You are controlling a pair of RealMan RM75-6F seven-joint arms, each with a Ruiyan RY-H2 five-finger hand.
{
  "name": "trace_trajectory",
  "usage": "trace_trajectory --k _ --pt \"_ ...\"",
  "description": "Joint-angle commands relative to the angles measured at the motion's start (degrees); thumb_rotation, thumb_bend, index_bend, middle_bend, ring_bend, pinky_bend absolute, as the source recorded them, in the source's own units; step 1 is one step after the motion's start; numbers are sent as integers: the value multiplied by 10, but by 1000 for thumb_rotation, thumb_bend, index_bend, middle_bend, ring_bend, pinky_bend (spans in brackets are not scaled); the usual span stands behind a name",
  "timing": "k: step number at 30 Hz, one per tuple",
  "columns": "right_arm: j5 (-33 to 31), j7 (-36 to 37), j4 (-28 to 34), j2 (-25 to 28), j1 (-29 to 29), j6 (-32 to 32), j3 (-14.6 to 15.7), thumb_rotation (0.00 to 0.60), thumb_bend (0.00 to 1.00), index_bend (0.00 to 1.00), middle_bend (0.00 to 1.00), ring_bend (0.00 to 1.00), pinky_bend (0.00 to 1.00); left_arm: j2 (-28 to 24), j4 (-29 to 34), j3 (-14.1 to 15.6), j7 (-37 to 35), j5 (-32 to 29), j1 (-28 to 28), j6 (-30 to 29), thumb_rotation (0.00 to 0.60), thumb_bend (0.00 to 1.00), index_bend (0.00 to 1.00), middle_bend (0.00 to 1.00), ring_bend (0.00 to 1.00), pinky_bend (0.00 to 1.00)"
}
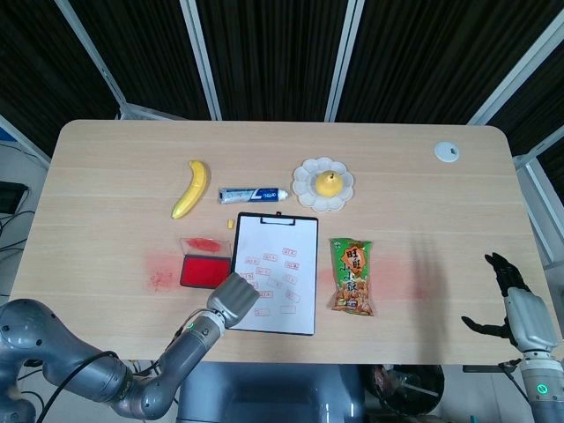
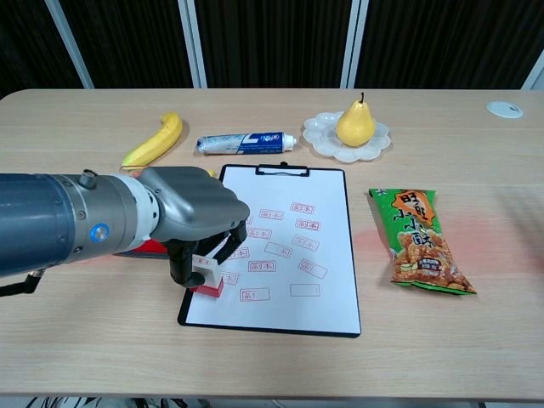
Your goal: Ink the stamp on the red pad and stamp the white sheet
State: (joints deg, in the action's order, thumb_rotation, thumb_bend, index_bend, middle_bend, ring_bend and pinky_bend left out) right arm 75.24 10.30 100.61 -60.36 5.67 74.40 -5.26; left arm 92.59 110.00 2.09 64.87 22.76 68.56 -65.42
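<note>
The left hand (image 2: pixel 191 223) pinches the stamp (image 2: pixel 206 276) upright, red face down on the lower left corner of the white sheet (image 2: pixel 293 246), just right of the red pad (image 1: pixel 204 271).

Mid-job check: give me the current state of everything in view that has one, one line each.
left hand: holds the stamp, low over the sheet's lower-left corner
stamp: upright, red base down on or just above the sheet
white sheet: clipped to the board, many red imprints
red pad: lid open
right hand: holds nothing, fingers apart
pear: upright on the plate
</note>
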Motion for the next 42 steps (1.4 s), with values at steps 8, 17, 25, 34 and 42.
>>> trace_trajectory --k 8,17,25,34,42 --pt "0 2 1 1 0 -1 0 600 35 59 0 0 219 11 -20 3 -8 3 1 8 600 634 804 865 881 1000" --pt "-1 4 1 2 1 -3 0 600 35 59 0 0 220 20 -33 4 -10 1 4 14 600 634 804 866 880 1000" --pt "0 5 1 2 1 -4 1 600 35 58 0 0 220 23 -36 6 -9 -2 6 14 600 634 804 866 880 1000" --pt "-1 5 1 2 1 -4 1 600 35 59 0 0 220 30 -44 9 -8 -2 8 16 600 634 804 866 880 1000" --pt "-1 6 2 2 1 -5 1 600 35 58 0 0 220 35 -49 13 -3 -6 10 17 600 634 805 869 880 1000"
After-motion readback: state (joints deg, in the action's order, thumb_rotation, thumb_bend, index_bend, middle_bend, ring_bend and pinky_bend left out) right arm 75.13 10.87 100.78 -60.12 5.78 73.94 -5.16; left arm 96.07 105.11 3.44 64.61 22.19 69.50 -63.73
